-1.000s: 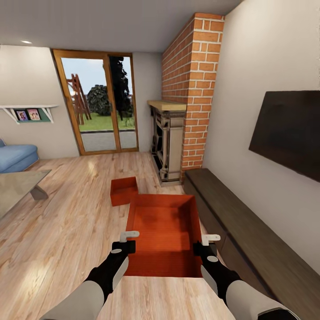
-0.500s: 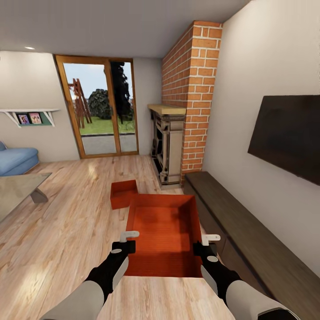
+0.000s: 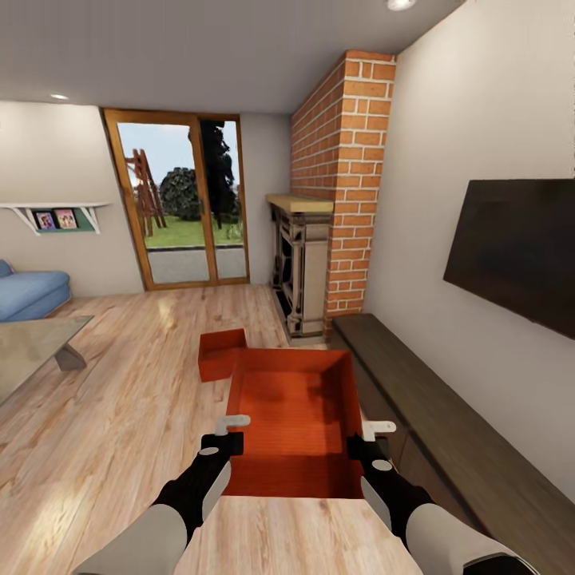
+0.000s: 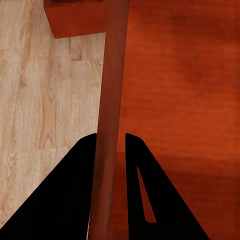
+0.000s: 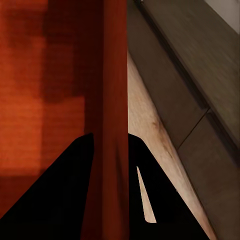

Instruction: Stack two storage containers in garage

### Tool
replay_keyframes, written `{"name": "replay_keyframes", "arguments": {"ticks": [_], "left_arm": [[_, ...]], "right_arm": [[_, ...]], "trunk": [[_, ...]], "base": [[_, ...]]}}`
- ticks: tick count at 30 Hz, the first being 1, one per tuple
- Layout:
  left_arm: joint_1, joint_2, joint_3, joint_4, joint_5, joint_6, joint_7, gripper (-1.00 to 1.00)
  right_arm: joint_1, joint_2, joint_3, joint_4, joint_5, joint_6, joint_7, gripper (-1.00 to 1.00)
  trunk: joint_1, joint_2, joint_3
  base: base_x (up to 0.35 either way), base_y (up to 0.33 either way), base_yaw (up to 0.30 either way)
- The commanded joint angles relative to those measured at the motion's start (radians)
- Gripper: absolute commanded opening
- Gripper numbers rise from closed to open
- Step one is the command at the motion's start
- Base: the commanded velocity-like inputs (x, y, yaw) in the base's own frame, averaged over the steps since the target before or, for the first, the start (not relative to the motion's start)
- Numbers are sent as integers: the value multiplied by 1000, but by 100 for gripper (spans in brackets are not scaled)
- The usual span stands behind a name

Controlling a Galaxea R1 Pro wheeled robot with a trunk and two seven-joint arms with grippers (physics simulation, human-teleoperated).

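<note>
- Gripping opposite walls, left pincer (image 3: 232, 432) and right pincer (image 3: 369, 442) each pinch the near storage container (image 3: 294, 415), held above the wood floor (image 3: 120, 415).
- Second container (image 3: 221, 352) sits on that floor, beyond it.
- Risk, I'd judge: thin walls slipping free, or clipping the cabinet (image 3: 447, 431) while turning.
- No readable labels.
</note>
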Motion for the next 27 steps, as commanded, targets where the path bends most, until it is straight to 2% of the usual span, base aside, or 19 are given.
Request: {"name": "replay_keyframes", "arguments": {"ticks": [1,27], "left_arm": [[-1,-1,13,-19,11,8,10,-100],[-1,-1,13,-19,11,8,10,-100]], "right_arm": [[0,1,12,2,-18,-2,3,-100],[0,1,12,2,-18,-2,3,-100]], "trunk": [[0,-1,0],[0,-1,42]], "base": [[0,0,0],[0,0,0]]}}
